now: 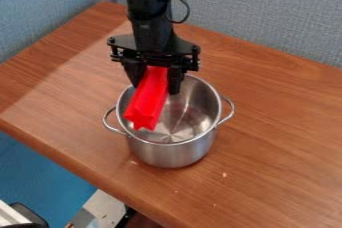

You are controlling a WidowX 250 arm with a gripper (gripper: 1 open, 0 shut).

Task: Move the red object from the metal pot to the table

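Note:
The red object, a long bright red block, hangs tilted with its top end clamped in my gripper, which is shut on it. Its lower end hangs in the left part of the metal pot's opening, inside the rim. The shiny steel pot stands upright on the reddish-brown table, with a small loop handle on each side. My black arm comes down from the top of the view, right above the pot's back-left rim.
The table's front edge runs diagonally close below the pot. A blue-grey wall stands behind the table. Bare wood lies to the left and to the right of the pot.

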